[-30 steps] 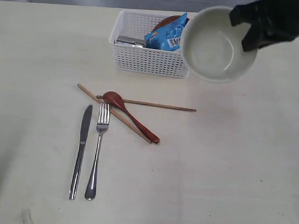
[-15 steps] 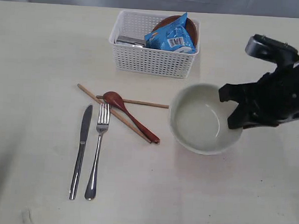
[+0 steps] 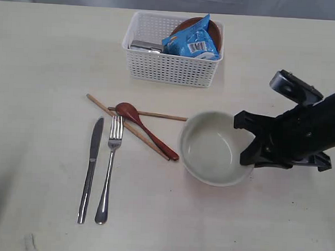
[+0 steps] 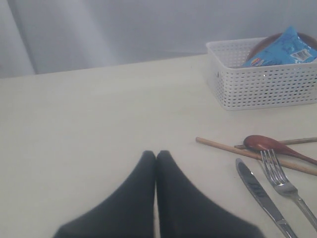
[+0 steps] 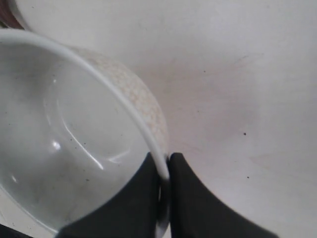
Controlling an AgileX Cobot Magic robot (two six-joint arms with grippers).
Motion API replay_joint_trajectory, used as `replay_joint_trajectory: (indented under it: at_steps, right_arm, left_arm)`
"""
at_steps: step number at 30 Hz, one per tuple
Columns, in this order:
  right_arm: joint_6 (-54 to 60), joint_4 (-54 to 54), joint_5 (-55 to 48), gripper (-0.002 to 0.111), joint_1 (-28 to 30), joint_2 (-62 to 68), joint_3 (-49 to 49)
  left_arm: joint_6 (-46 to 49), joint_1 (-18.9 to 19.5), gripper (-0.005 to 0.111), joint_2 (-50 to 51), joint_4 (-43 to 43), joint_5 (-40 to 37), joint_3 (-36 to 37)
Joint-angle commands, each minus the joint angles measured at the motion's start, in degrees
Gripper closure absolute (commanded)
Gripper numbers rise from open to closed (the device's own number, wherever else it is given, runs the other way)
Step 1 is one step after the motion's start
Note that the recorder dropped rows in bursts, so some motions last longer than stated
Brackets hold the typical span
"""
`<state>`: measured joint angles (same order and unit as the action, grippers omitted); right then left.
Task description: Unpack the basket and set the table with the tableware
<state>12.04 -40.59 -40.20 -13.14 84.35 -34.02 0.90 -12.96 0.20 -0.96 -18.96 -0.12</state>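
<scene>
At the lower left of the exterior view, on the table (image 3: pixel 42 59), we find four pieces already laid out: the knife (image 3: pixel 90 169) and the fork (image 3: pixel 109 167) lie side by side, and above them the wooden spoon (image 3: pixel 145 129) lies across the chopsticks (image 3: pixel 128 127), which are crossed rather than paired. Right of centre, the bowl (image 3: pixel 211 149) is out of the basket and held low, just beside the spoon's handle end; we cannot tell whether its base touches the tabletop. The right gripper (image 5: pixel 164 161) pinches the bowl's rim, one finger inside the wall and one outside, and the bowl is empty. The left gripper (image 4: pixel 156 157) has its fingers pressed together on nothing, over bare table and apart from the cutlery. At the top centre, the basket (image 3: pixel 170 70) holds three things: the small brown plate (image 3: pixel 213 28) at its right end, a long, flat grey metal object at its left end, and a blue chips packet (image 3: pixel 192 40) leaning in front of the plate. We judge the unpacking past halfway: the bowl needs releasing, the plate is yet to come out, and the crossed chopsticks want tidying. The packet is not tableware.
</scene>
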Motion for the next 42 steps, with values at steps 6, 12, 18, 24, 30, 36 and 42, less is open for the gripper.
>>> replay_joint_trajectory:
  at_steps: [6,12,18,24,30,36,42]
  right_arm:
    - [2.7,-3.2,4.1,0.109,0.3,6.4,0.0]
    - [2.3,-2.8,7.6,0.109,0.3,6.6,0.0]
    - [2.3,-2.8,7.9,0.103,0.3,6.6,-0.5]
    - [1.1,-2.8,4.8,0.062,0.3,6.6,-2.8]
    - [1.1,-0.4,-1.0,0.062,0.3,6.6,-8.8]
    - [-5.0,10.2,-12.9,0.063,0.3,6.6,-20.4]
    - [-16.9,26.9,-24.1,0.065,0.1,6.6,-28.1]
  left_arm:
    - [-0.3,-0.3,0.106,-0.2,-0.3,0.6,0.1]
    - [-0.3,-0.3,0.106,-0.2,-0.3,0.6,0.1]
    - [-0.3,-0.3,0.106,-0.2,-0.3,0.6,0.1]
    - [-0.3,-0.3,0.106,-0.2,-0.3,0.6,0.1]
    - [-0.3,-0.3,0.106,-0.2,-0.3,0.6,0.1]
    - [-0.3,-0.3,0.106,-0.2,-0.3,0.6,0.1]
    - [-0.3,-0.3,0.106,-0.2,-0.3,0.6,0.1]
